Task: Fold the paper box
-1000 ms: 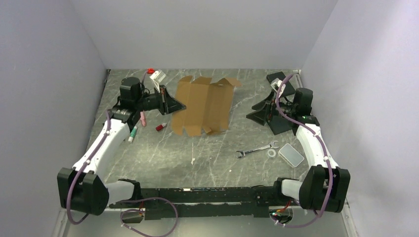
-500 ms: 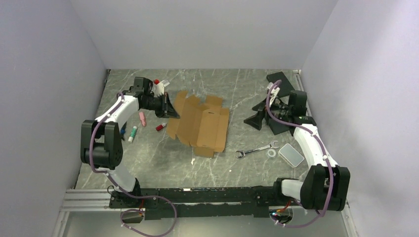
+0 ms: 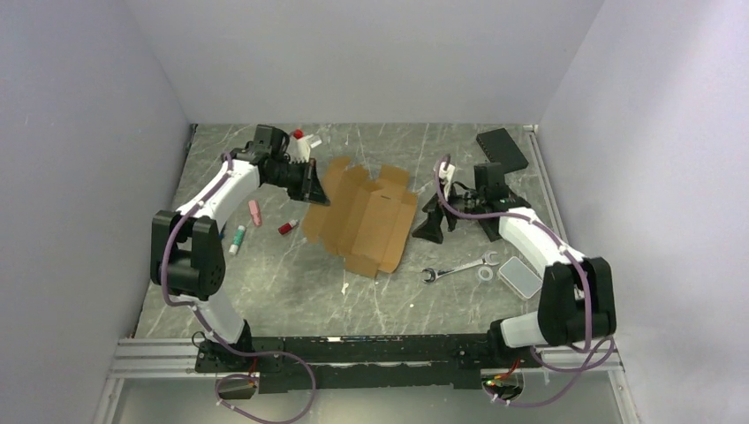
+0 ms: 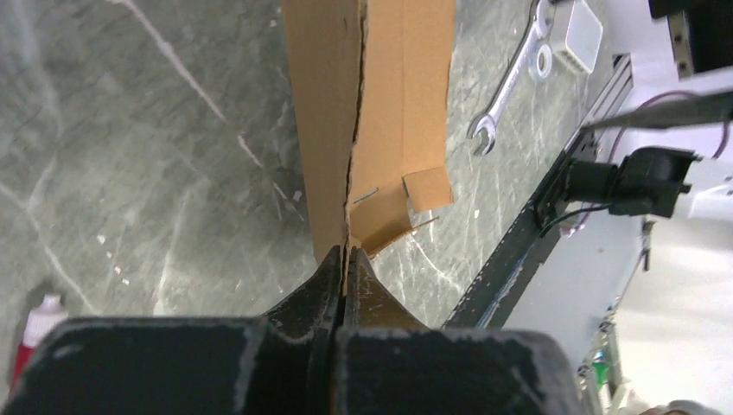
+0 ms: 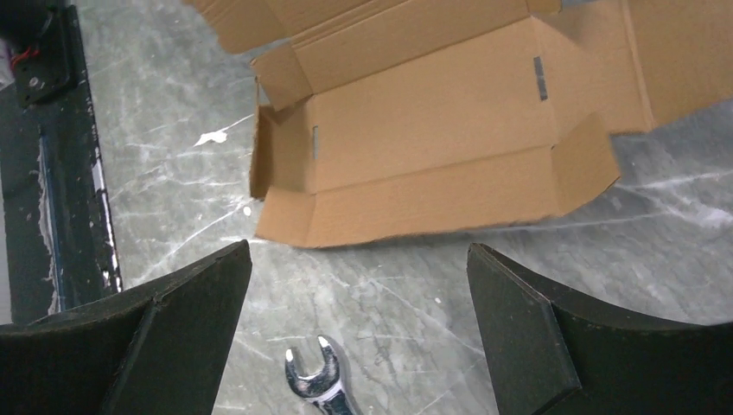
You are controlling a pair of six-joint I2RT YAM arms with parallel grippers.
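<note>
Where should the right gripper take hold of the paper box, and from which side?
Probably best to grip the long side flap of the paper box, coming from the right. That thin edge faces the open right gripper, while the left gripper pinches the opposite edge.

Honestly, no text, labels, brands or numbers to read anywhere here. The paper box (image 3: 364, 216) is plain brown cardboard on every panel and flap that shows. The wrench (image 3: 457, 267) just right of the box is too small to tell if there's any stamp on it.
</note>
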